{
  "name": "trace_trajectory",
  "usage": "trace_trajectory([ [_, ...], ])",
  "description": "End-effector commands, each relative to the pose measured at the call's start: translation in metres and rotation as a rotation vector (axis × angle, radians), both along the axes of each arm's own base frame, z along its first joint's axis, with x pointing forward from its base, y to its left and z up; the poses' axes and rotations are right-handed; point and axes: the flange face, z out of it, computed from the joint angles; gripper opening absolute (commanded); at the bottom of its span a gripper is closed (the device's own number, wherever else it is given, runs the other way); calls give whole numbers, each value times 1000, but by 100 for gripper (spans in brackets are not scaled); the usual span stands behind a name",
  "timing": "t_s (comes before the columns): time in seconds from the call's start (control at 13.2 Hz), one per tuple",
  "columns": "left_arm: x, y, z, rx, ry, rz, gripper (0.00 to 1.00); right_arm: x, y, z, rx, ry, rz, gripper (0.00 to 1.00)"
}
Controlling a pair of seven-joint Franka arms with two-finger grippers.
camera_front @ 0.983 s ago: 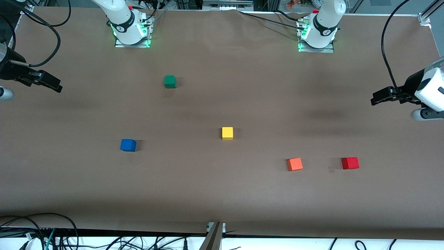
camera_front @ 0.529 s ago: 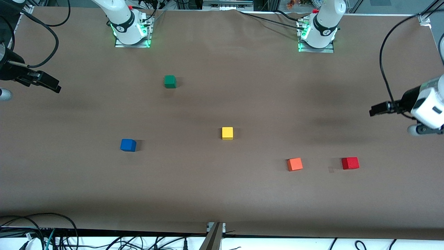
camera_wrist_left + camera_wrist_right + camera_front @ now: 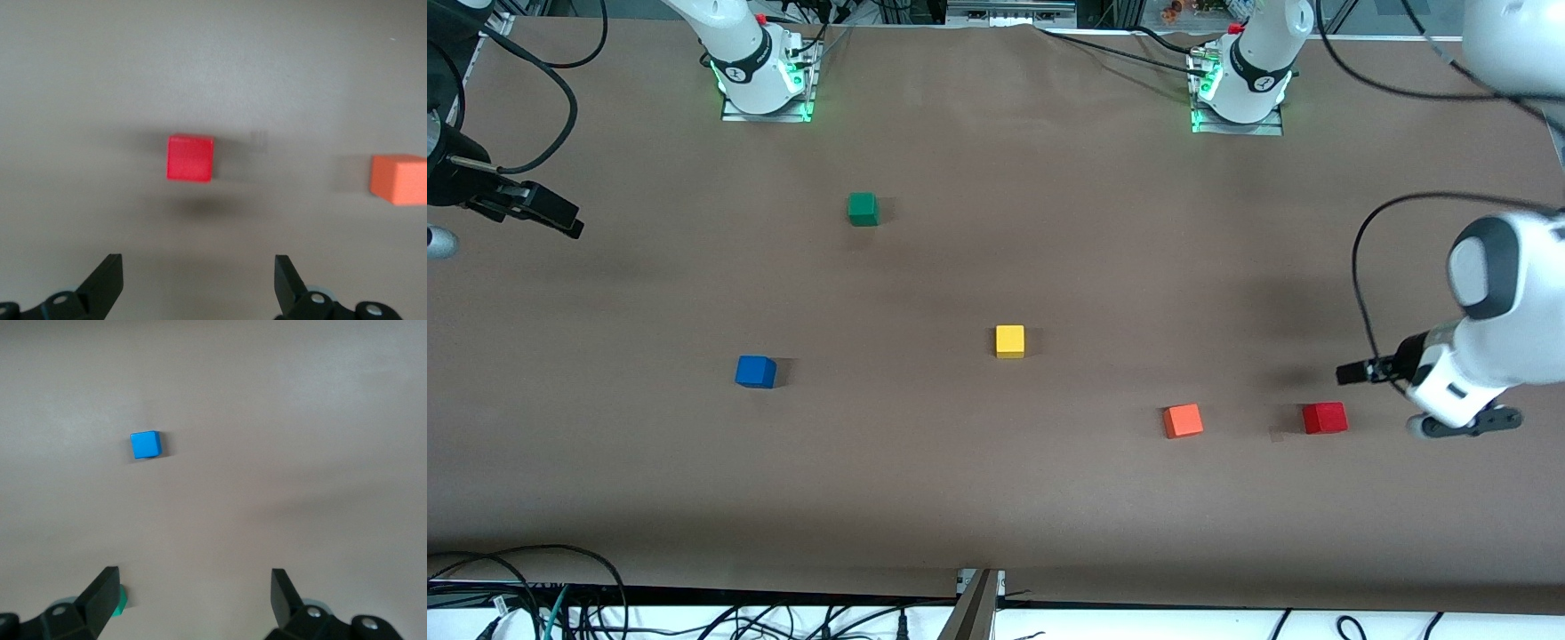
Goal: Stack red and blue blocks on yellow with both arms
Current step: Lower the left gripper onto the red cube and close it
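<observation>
The red block (image 3: pixel 1324 417) lies on the table toward the left arm's end, beside an orange cube (image 3: pixel 1183 420). The blue block (image 3: pixel 755 372) lies toward the right arm's end. The yellow cube (image 3: pixel 1010 341) sits between them, mid-table. My left gripper (image 3: pixel 1347 374) hangs over the table close to the red block; it is open and empty. In the left wrist view the red block (image 3: pixel 191 159) lies ahead of the open gripper (image 3: pixel 199 283). My right gripper (image 3: pixel 560 219) waits open over the right arm's end of the table. The right wrist view shows the blue block (image 3: pixel 145 445) well ahead of that gripper (image 3: pixel 193 597).
A green cube (image 3: pixel 863 209) sits farther from the front camera than the blue block, and it peeks out by a right finger (image 3: pixel 119 603). The orange cube also shows in the left wrist view (image 3: pixel 399 179). Cables hang beside both arms at the table ends.
My left arm has swung down and inward, bringing its gripper from high over the table's end to close by the red block. The right gripper has barely moved. No block has moved.
</observation>
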Motion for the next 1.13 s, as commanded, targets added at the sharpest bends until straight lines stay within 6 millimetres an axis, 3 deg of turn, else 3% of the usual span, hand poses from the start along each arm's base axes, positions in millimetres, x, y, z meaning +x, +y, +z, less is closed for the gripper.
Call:
trace_trajectory([
  [0.0,9,9,-30,12,-26,-46,100,1,-1,4,15,-10,-17,100],
  [0.38,5,23,-102,14,-97,-78,100,1,-1,4,15,-11,-17,100],
  [0.83,-4,22,-145,8,-104,-107,100,2,3,7,42,-28,-16,100],
  [0.98,-5,20,-146,5,-98,-109,100,2,3,7,42,-25,-16,100],
  [1.06,-6,18,-145,3,-93,-112,78,2,3,7,42,-28,-16,100],
])
